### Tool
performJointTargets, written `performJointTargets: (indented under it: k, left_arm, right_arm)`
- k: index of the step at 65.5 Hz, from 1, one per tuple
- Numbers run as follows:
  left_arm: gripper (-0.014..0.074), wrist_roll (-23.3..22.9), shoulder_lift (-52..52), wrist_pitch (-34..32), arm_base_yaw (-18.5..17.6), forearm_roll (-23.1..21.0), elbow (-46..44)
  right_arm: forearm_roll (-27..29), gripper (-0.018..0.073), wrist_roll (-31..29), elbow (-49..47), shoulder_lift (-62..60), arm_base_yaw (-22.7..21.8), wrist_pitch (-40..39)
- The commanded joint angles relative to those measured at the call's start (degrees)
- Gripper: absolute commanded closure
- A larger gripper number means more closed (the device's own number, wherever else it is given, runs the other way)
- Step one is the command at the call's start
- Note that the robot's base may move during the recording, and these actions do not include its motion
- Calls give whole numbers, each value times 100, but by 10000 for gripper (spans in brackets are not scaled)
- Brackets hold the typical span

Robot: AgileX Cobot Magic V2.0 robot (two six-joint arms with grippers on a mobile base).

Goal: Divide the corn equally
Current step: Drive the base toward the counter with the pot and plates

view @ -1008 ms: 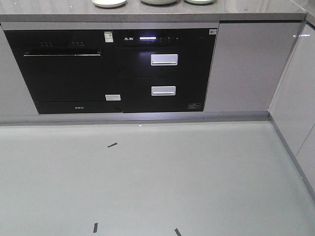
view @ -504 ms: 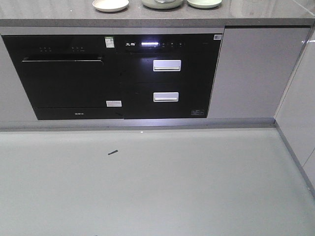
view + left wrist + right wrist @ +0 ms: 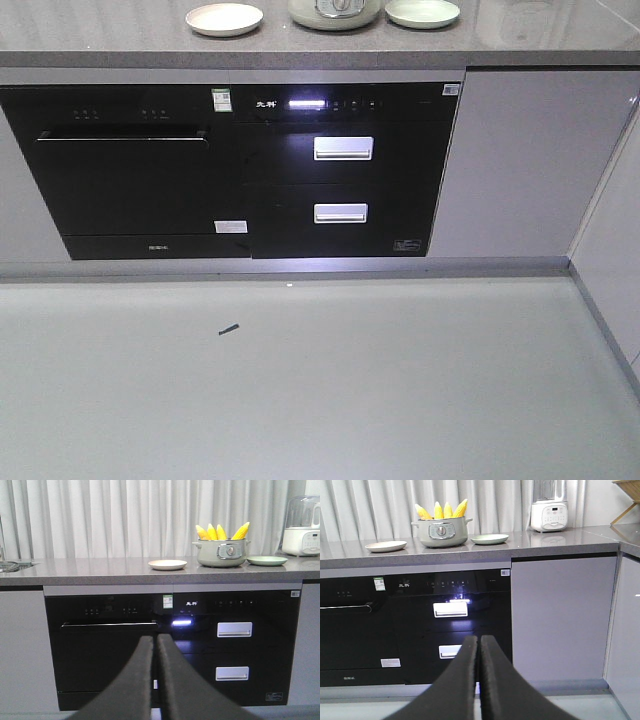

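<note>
- Left wrist-mounted view: left gripper [image 3: 154, 641] has its fingers pressed together, holding nothing and touching nothing.
- Right gripper [image 3: 479, 640] is likewise closed on itself, with nothing held.
- Corn [image 3: 221, 531]: four cobs stand upright in the pale green pot [image 3: 222, 554] on the worktop [image 3: 100, 570], between the white plate [image 3: 167, 564] and the green plate [image 3: 266, 560].
- Pot wall hides the cobs' lower parts.
- Front-facing view cuts the pot off at its top edge.

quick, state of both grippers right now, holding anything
left gripper: jaws closed, holding nothing
right gripper: jaws closed, holding nothing
</note>
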Motion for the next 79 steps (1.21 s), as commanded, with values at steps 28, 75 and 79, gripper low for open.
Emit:
performJointTargets:
  k: [28,75,79]
  left_arm:
    - [603,-10,-82,-397,-20,-53,74]
    - [603,-10,-82,-397,-20,-53,74]
    - [603,-10,-82,-397,-20,-53,74]
  right_arm:
    - [-21,565,0,58,-5,-33,-451]
    - [-21,565,0,58,-5,-33,-451]
    - [-21,565,0,58,-5,-33,-451]
